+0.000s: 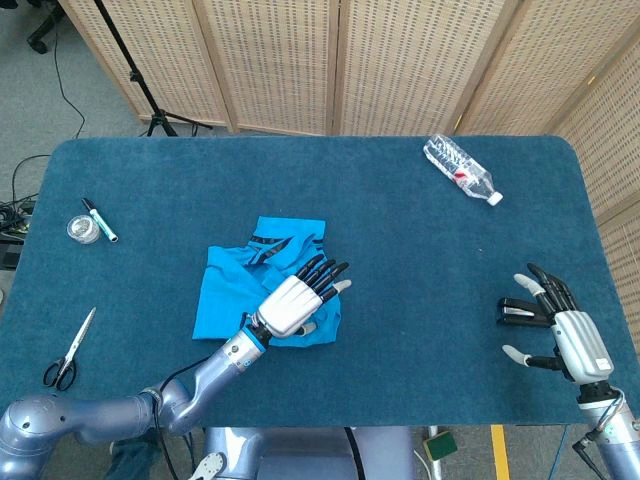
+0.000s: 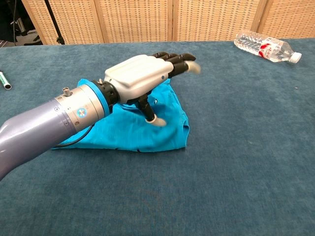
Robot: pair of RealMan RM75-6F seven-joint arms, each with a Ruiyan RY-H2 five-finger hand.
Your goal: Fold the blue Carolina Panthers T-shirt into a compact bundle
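1. Blue T-shirt (image 1: 235, 290) on table (image 1: 420, 290), left of centre, partly folded.
2. Left hand (image 1: 297, 300) over its right edge, fingers extended, holding nothing.
3. Right hand (image 1: 560, 330) spread, empty, well apart.
4. Press flat along fold; smooth outward, avoid dragging cloth.

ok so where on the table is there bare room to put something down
Widest free patch: the table between the T-shirt and the right hand, below the water bottle. The far strip left of the bottle is also bare. Crowded: the left edge, with marker, small round tin and scissors, and around the left hand.
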